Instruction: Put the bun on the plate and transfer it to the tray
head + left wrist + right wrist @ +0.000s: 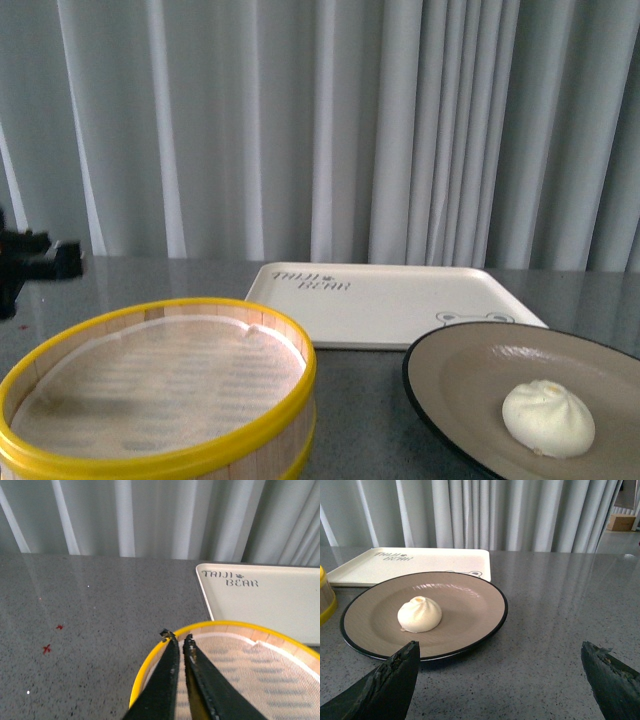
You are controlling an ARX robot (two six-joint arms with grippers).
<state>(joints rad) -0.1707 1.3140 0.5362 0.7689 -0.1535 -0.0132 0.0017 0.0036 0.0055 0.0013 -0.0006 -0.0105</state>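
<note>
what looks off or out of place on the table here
Nothing spilled or tipped; the bun sits upright on the plate. Only oddity: two small red marks on the table near the steamer basket.

Grey lettering "TAIJI BEAR" on the tray [280, 602], near 1 corner

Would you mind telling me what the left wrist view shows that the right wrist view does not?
Only the left wrist view shows the left gripper, jaws nearly shut, holding nothing, the steamer basket's lined inside, and small red marks on the table. Only the right wrist view shows the plate with the bun on it and the wide-open right gripper. Both show the tray, the grey table and the curtain; the right one catches just a yellow sliver of the basket.
</note>
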